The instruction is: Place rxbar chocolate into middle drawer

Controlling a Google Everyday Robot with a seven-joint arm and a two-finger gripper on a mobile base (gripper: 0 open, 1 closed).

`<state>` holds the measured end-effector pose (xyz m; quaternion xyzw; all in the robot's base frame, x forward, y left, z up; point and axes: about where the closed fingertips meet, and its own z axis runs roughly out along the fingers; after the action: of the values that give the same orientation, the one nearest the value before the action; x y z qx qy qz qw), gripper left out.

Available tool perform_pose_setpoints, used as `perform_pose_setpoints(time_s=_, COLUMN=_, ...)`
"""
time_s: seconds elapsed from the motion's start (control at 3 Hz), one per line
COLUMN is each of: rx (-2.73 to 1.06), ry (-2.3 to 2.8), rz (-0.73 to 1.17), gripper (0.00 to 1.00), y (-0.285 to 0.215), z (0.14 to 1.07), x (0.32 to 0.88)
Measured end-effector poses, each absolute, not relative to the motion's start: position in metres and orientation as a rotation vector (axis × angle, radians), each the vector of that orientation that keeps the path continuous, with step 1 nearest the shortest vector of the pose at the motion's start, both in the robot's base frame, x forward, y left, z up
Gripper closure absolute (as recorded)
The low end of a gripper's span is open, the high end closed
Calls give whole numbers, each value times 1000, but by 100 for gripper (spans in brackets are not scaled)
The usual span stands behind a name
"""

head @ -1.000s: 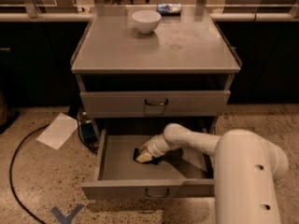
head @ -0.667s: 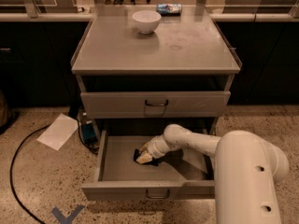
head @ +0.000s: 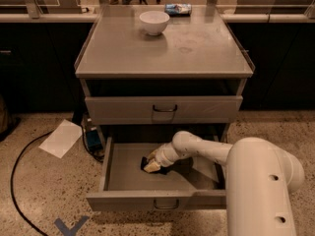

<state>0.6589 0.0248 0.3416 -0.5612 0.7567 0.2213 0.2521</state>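
The end effector (head: 152, 165) sat low inside the open middle drawer (head: 128, 179), opening to let go of the dark snack bar (head: 146, 162), which lay flat on the drawer floor

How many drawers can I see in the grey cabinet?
2. The upper drawer is shut; the middle drawer below is pulled open, with the gripper inside it. Lower ones may be hidden.
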Motion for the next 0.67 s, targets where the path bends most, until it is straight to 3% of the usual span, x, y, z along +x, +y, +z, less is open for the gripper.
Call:
perform_pose_setpoints(time_s=0.33, rx=-1526, ry=2058, rz=602, gripper=11, y=25, z=342, x=659)
perform_pose_setpoints(time_s=0.67, rx=-1526, ry=2058, rz=602, gripper=0, y=25, z=342, x=659)
